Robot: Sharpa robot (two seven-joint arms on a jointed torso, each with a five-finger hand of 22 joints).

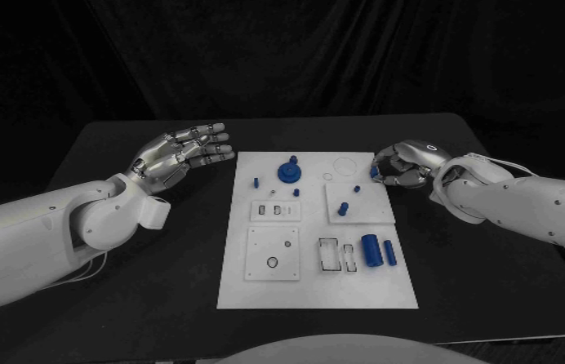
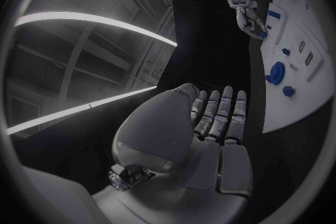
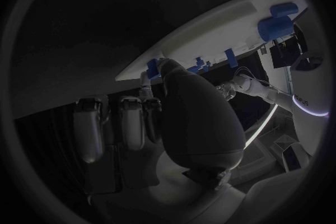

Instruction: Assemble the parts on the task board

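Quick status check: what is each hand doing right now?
Left hand: open, fingers extended, holding nothing, left of the task board.
Right hand: fingers curled at the board's right edge, pinching a small blue part.

I count one white task board (image 1: 316,295) on the surface (image 1: 153,315) and two hands, the left hand (image 1: 183,153) at nine o'clock of the board and the right hand (image 1: 400,165) at two o'clock. On the board I make out about eight blue parts: one round knobbed piece (image 1: 290,170) toward twelve o'clock, two cylinders (image 1: 371,250) lying side by side at four o'clock, and about five small pegs (image 1: 343,209) between them. I also count three raised white plates (image 1: 273,254) on it.
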